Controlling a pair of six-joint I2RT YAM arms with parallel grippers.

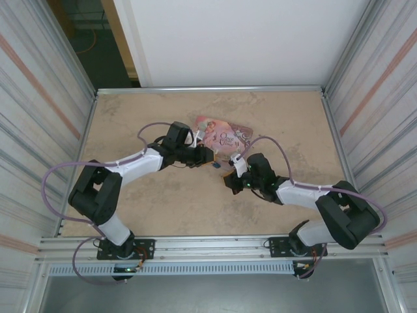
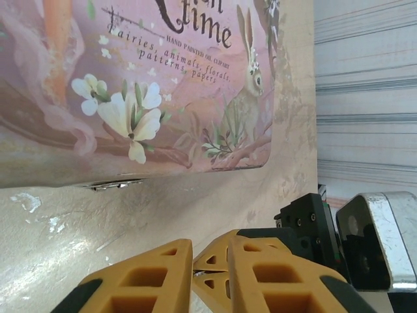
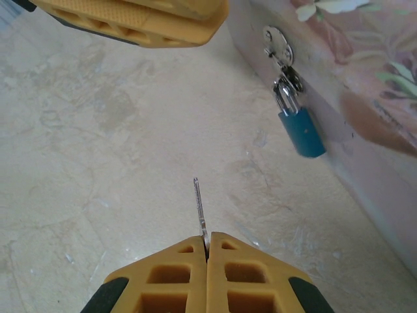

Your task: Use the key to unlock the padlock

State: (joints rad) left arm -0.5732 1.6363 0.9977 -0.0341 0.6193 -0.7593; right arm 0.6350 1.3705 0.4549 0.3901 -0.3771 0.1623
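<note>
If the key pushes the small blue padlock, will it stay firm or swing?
Likely it swings: the padlock hangs loose by its shackle from the hasp on the tin box. It looks small and light, so the key may nudge it aside.

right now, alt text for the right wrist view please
The right claw is shut on a thin metal key above the beige table; up and right, a blue padlock hangs from the hasp of the pink tin box. The left claw sits at the top edge.
</note>
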